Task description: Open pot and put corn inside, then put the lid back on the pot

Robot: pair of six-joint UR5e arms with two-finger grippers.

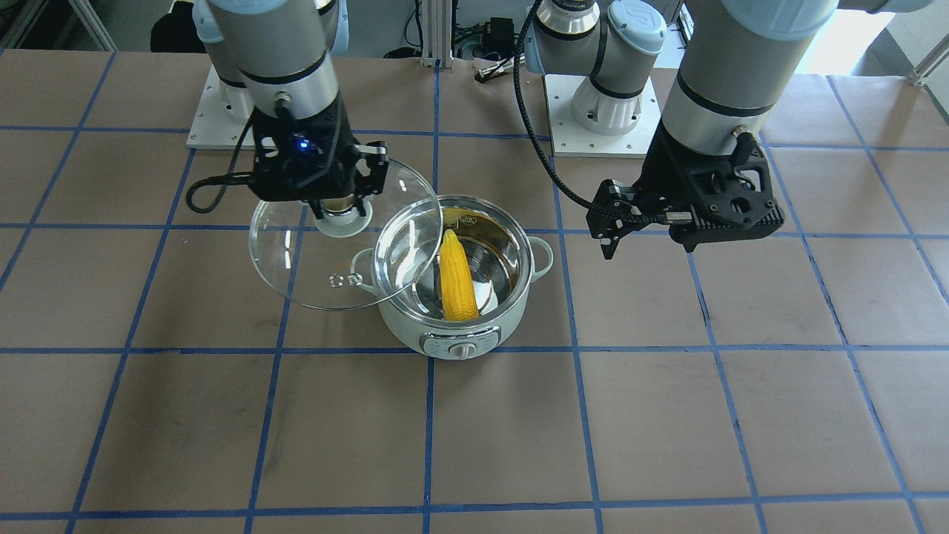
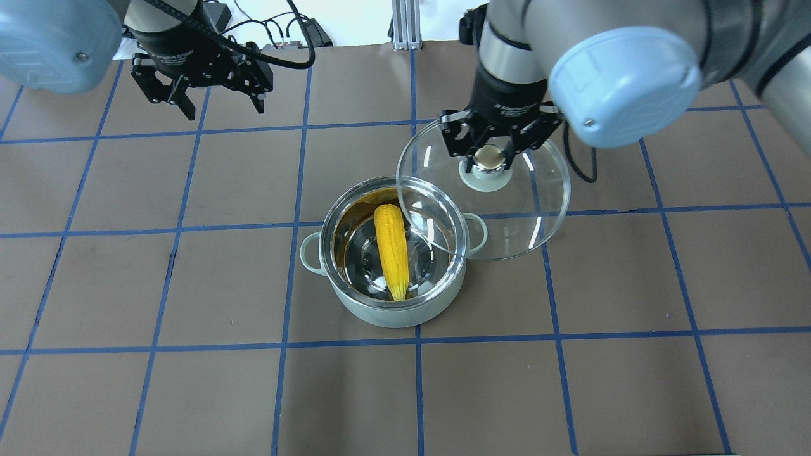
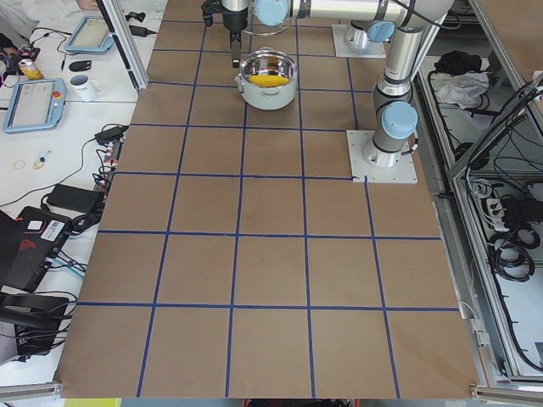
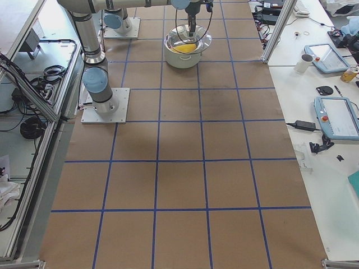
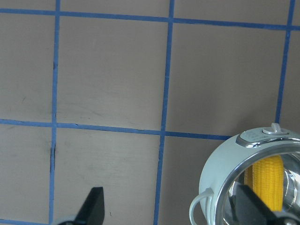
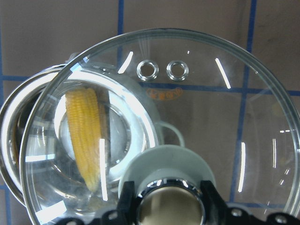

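Note:
The mint-green pot (image 2: 393,311) stands open near the table's middle, and the yellow corn (image 2: 391,250) lies inside it, tip against the steel wall. My right gripper (image 2: 486,158) is shut on the shiny ball knob of the glass lid (image 2: 529,209). It holds the lid in the air to the pot's right, its edge overlapping the pot's rim. In the right wrist view the lid (image 6: 211,117) covers most of the frame, with the corn (image 6: 84,131) seen through it. My left gripper (image 2: 196,101) is open and empty, far back left of the pot (image 5: 220,168).
Brown paper with a blue tape grid covers the table (image 2: 190,380). The arm base plates (image 1: 600,133) sit at the robot's edge. Operator desks with tablets and a mug (image 3: 85,85) stand beyond the table's far side.

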